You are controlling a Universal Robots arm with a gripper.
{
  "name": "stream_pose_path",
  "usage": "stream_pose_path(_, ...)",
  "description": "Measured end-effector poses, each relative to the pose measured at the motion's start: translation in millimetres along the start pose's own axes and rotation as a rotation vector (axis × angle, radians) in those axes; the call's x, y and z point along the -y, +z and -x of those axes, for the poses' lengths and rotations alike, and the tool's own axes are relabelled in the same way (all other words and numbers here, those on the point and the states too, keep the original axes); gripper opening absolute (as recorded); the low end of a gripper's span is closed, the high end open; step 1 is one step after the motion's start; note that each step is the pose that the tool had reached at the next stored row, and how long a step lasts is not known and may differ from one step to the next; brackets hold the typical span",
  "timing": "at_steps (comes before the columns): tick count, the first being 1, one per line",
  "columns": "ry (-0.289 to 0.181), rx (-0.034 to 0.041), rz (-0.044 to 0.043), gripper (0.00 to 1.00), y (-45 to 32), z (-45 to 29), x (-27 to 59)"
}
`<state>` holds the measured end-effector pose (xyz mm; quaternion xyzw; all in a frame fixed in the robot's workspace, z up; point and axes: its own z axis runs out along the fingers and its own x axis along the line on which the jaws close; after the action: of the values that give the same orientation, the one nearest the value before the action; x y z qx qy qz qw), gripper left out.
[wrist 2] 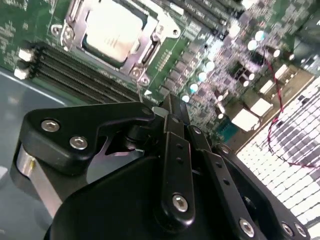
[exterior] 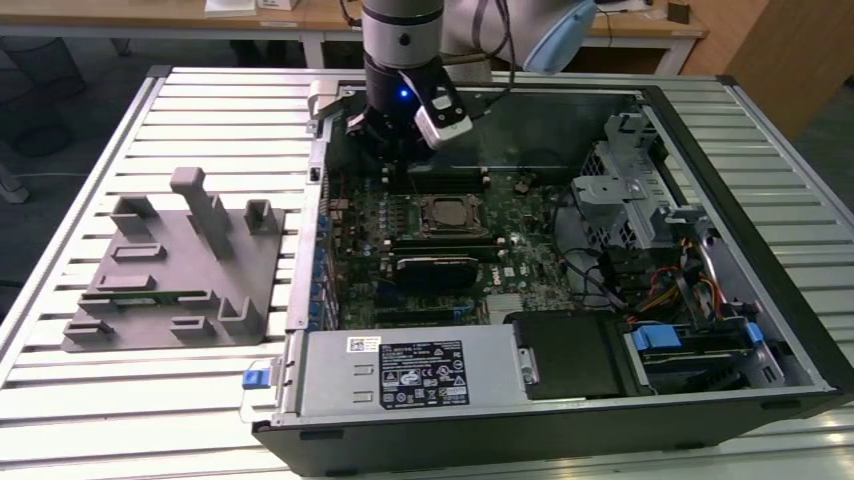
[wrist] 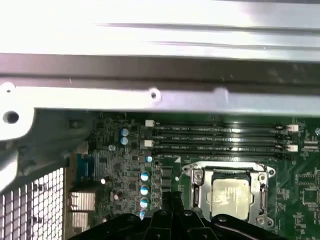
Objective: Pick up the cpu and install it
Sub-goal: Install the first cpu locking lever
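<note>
In the second wrist view the gripper (wrist 2: pixel 172 107) is hanging over the motherboard (wrist 2: pixel 220 65) with its fingers drawn together, holding nothing. Just beyond the fingertips, the chip (wrist 2: pixel 112 27) is already lying flat in its socket (wrist 2: pixel 145 50), framed by metal. The memory slots (wrist 2: pixel 75 75) are running alongside it; farther off, the case wall (wrist: pixel 160 75) is showing.

A small square silvery-white metal-topped cpu (wrist: pixel 229 198) is gleaming at lower right of the first wrist view against a green patterned motherboard (wrist: pixel 305 180), beside a black jointed gripper (wrist 2: pixel 170 120)
</note>
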<state>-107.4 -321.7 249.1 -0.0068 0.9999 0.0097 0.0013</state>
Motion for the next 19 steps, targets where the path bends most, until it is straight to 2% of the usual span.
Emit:
stream_pose_path(7,0.000,0.0001,0.0001,0.11,0.3,-4.3,-11.1)
stream_pose_path(19,-0.001,0.0001,-0.0001,0.11,-3.2,-2.6,-12.0)
